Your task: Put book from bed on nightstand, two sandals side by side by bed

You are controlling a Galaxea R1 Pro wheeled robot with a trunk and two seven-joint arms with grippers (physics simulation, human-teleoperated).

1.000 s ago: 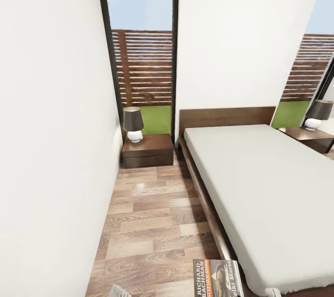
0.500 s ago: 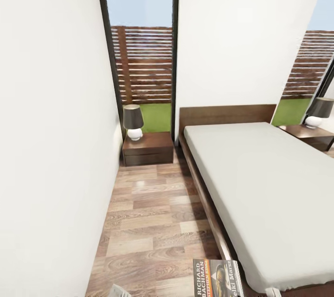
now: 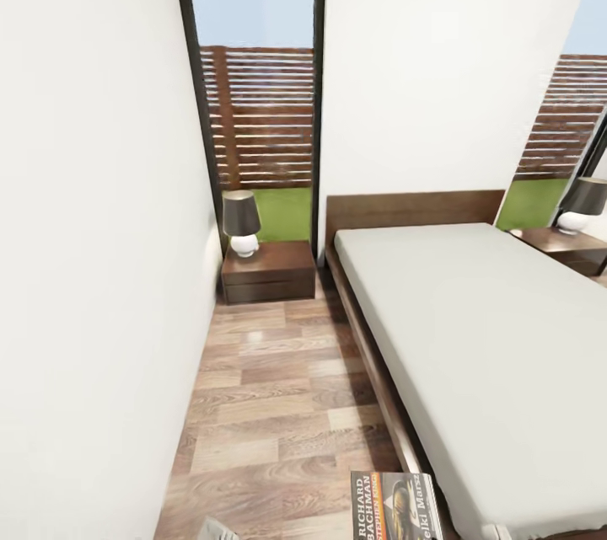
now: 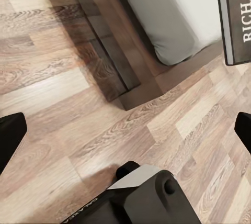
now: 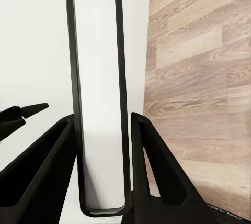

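Note:
The book [image 3: 394, 506] shows its dark cover with white lettering low in the head view, over the floor beside the bed's foot corner. In the right wrist view my right gripper [image 5: 102, 182] is shut on the book [image 5: 99, 103], seen edge-on between the two black fingers [image 5: 157, 171]. My left gripper [image 4: 125, 135] is open above the wood floor, with the bed's corner [image 4: 141, 85] and the book [image 4: 238, 14] beyond it. The bed [image 3: 472, 329] lies to the right. A nightstand [image 3: 268, 270] stands at its head on the left, another nightstand [image 3: 563, 247] on the right. The sandals are out of view.
A white wall [image 3: 93, 270] runs close along the left, leaving a narrow strip of wood floor [image 3: 278, 405] between it and the bed. Each nightstand carries a dark-shaded lamp [image 3: 241, 221]. A tall window [image 3: 257, 85] stands behind the left nightstand. A dark part of the robot [image 4: 141, 195] sits under my left gripper.
The whole head picture has shifted slightly, so the camera moved a little. The book stays in the same place in the view.

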